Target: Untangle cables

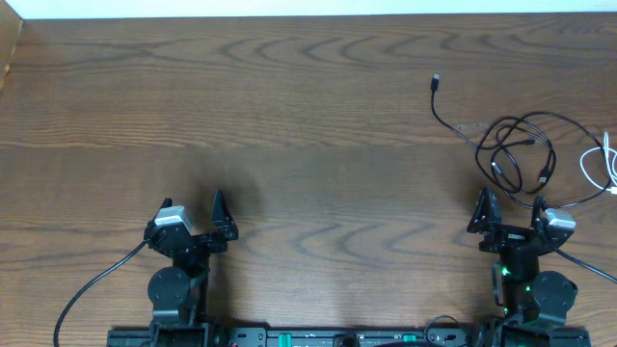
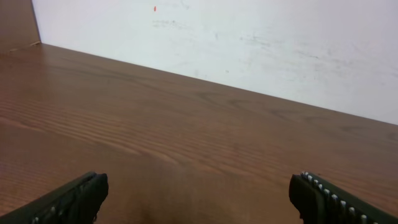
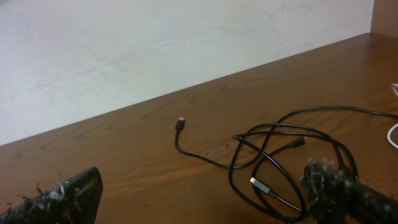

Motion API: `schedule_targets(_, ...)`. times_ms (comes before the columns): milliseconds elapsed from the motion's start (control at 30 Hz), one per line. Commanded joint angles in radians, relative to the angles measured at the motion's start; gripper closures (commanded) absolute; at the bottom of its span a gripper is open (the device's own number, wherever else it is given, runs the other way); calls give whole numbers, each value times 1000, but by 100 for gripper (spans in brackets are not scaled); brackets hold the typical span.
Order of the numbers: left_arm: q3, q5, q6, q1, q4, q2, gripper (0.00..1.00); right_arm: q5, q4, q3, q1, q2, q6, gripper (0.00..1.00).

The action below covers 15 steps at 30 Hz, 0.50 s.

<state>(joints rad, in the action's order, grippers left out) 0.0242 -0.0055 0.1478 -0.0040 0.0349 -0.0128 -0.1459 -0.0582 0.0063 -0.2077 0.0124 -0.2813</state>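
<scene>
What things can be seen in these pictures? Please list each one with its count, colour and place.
black cables: two, black, loose loops on the right side of the table, one plug end reaching toward the far edge
white cable: one, white, at the right edge beside the black cables, partly out of frame
table: one, brown wood, under everything
wall: one, white, behind the far edge
left gripper: one, black, near edge on the left, open, holding nothing
right gripper: one, black, near edge on the right, just before the black cables, open, holding nothing
</scene>
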Motion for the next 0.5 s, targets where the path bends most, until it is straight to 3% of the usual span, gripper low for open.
schedule_targets(0,-20,-13,-20,-4,39,0,3,-2,-5,-1,5,-7,-2,1)
schedule_targets(233,-20,-13,-20,-4,39,0,2,-111,7,-1,5,-7,29,1)
schedule_targets(333,-20,-13,-20,-4,39,0,2,-202,11,-1,5,-7,202,1)
schedule_targets(467,-20,-13,-20,-4,39,0,2,-286,14,-1,5,-7,566,1)
